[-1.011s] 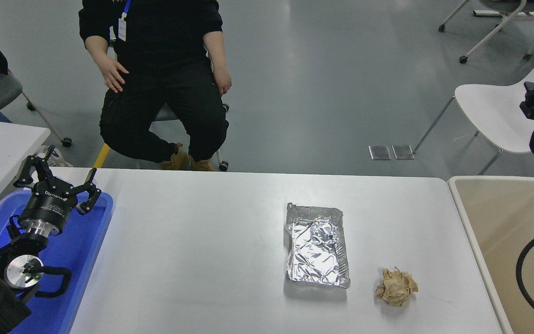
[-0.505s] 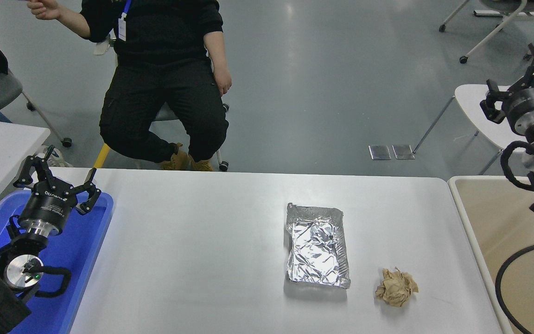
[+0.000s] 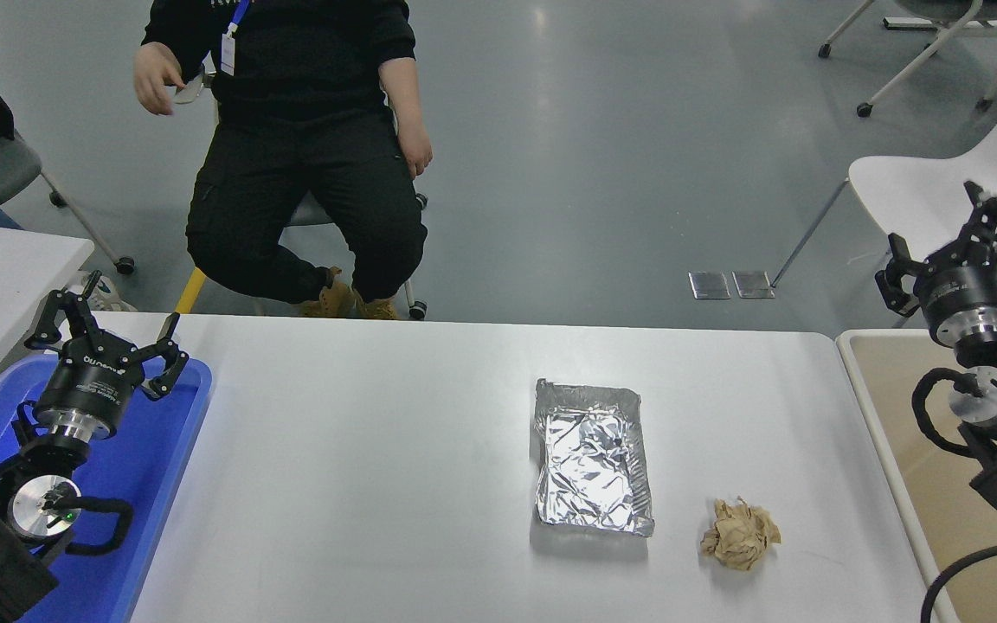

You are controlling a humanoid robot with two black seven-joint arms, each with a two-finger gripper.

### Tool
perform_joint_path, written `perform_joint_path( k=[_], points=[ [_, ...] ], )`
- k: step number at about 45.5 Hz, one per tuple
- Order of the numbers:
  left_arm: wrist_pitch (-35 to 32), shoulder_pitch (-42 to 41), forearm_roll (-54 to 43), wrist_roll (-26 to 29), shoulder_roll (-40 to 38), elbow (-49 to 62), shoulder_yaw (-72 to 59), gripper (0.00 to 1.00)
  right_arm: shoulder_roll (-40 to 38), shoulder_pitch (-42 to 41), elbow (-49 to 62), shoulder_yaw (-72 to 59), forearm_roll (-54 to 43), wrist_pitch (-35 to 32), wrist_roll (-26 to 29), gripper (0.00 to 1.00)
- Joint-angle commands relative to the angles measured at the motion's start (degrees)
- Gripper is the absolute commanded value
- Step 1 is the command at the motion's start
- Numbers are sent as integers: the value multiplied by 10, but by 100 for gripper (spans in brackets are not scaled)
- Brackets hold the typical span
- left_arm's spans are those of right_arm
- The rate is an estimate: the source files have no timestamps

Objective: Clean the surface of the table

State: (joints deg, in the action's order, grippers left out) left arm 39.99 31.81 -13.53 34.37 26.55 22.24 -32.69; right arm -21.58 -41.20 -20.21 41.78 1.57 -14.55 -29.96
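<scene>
So far nothing is cleared: on the worktop point(image 3: 377, 450) we see a foil tray point(image 3: 592, 459) and crumpled paper point(image 3: 741, 535), right of centre. Right gripper point(image 3: 953, 251) hovers far right, fingers open, empty; left gripper point(image 3: 105, 333) parked, fingers open.

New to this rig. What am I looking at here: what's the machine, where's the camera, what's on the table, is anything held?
One view, from a camera high on a two-armed humanoid robot, looking forward and down over the white table surface. The left end effector is parked over a blue tray at lower left, fingers spread, empty. The right end effector comes in at the right edge above a beige bin, open, also holding nothing. On the table lie a crumpled foil tray and, apart from it, a balled-up brown paper wad. A person sits beyond the far edge.
</scene>
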Motion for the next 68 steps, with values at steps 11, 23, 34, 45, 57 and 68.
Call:
perform_joint_path(
  k=[11, 23, 34, 45, 57, 68],
  points=[
    [0, 0, 0, 0, 1, 0, 0, 100, 12, 32, -2, 1, 0, -17, -11, 99],
    [0, 0, 0, 0, 0, 0, 0, 100, 10, 30, 2, 0, 0, -17, -11, 99],
    [0, 0, 0, 0, 0, 0, 0, 100, 7, 25, 6, -8, -1, -16, -11, 99],
    [0, 0, 0, 0, 0, 0, 0, 100, -4, 14, 16, -14, -9, -16, -11, 99],
    [0, 0, 0, 0, 0, 0, 0, 100, -32, -49, 20, -141, -59, -14, -11, 99],
    [0, 0, 0, 0, 0, 0, 0, 100, -37, -114, 31, -354, -135, -13, -10, 98]
  ],
)
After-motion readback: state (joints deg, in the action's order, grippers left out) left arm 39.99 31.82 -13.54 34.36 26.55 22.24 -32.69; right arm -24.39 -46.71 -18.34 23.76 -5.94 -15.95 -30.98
